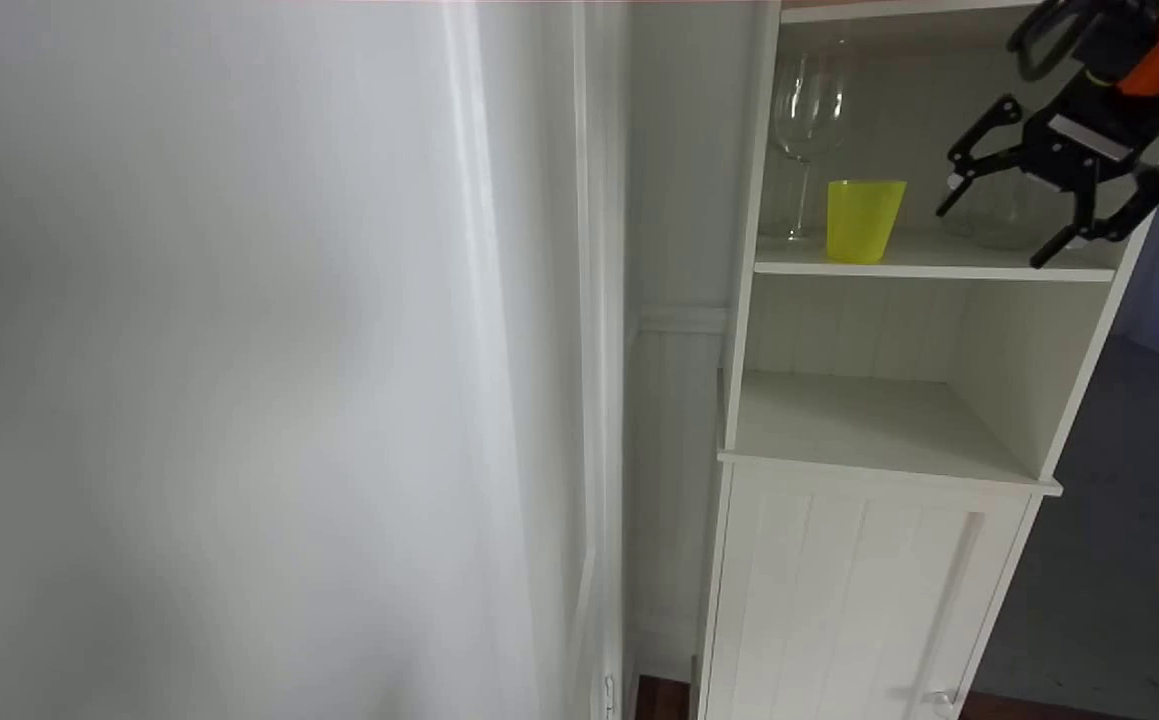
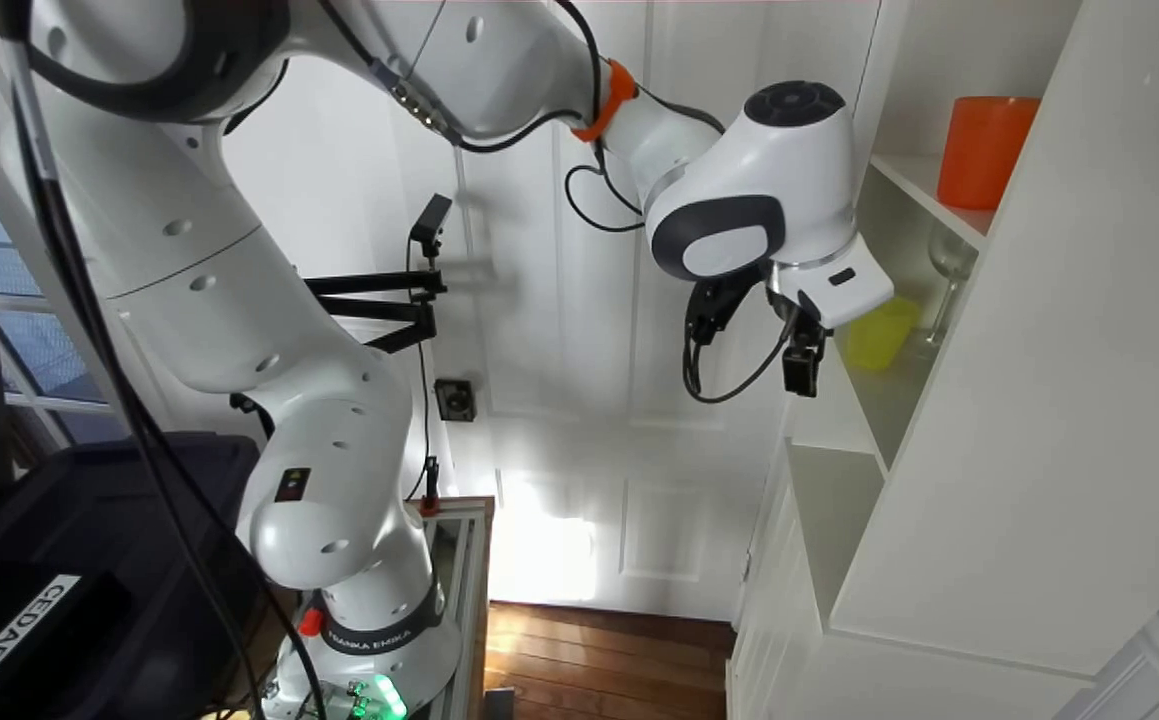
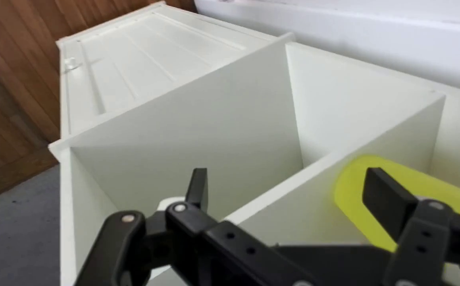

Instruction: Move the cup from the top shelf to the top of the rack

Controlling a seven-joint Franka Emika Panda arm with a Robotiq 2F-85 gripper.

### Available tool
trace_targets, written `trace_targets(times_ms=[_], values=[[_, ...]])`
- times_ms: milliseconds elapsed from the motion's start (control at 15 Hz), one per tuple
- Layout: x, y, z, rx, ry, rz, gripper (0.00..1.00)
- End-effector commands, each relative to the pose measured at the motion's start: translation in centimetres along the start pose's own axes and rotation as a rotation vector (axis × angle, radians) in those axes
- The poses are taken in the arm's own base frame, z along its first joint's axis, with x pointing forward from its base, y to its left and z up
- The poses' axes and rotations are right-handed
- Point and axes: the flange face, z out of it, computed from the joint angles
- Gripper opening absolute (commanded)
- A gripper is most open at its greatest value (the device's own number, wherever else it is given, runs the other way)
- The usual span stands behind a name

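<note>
1. The Robotiq gripper (image 1: 989, 238) is spread wide.
2. The yellow cup (image 1: 864, 222) stands upright by the front edge of a white shelf (image 1: 979, 271).
3. The orange cup (image 2: 985, 150) is on a higher shelf (image 2: 914, 182).

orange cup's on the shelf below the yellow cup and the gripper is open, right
It's above, not below: an exterior view shows the orange cup one level higher than the yellow cup. The gripper is indeed open.

Yellow cup (image 1: 861, 222), flared toward the rim. Found standing upright on the white shelf (image 1: 939, 271), near its front edge.
</note>
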Motion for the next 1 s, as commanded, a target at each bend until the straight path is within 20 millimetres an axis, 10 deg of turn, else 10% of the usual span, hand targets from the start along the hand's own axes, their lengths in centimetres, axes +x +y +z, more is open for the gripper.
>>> trace_targets(times_ms=[0,933], values=[[1.0,-1.2,1.7,0.13,0.07,0.087,1.0],[2.7,-2.8,2.8,0.298,0.128,0.097,1.0]])
